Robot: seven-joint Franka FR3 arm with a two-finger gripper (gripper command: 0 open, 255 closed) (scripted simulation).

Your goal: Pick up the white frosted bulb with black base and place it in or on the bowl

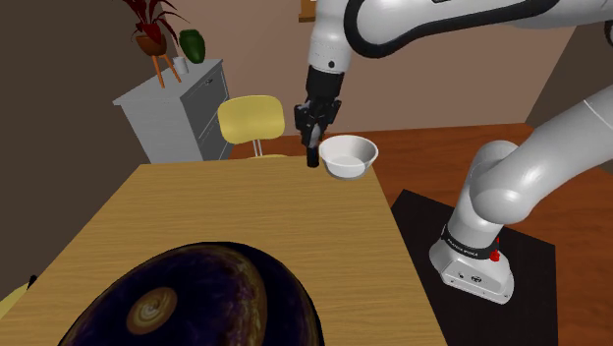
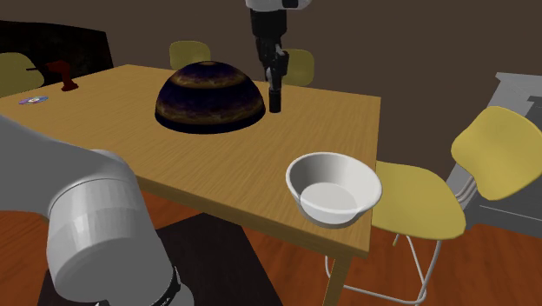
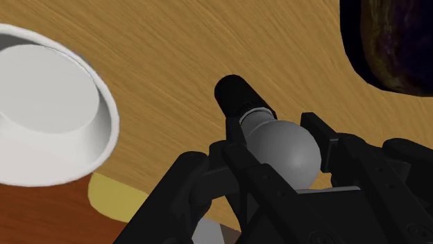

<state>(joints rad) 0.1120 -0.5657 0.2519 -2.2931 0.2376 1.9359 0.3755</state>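
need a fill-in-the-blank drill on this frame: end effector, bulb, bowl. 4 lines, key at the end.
1. The end effector is shut on the ___.
2. The bulb sticks out from between the fingers with its ___ base leading.
3. The white bowl sits at a ___ of the wooden table.
4. The chair nearest the bowl is ___ in colour.

Missing words: bulb; black; corner; yellow.
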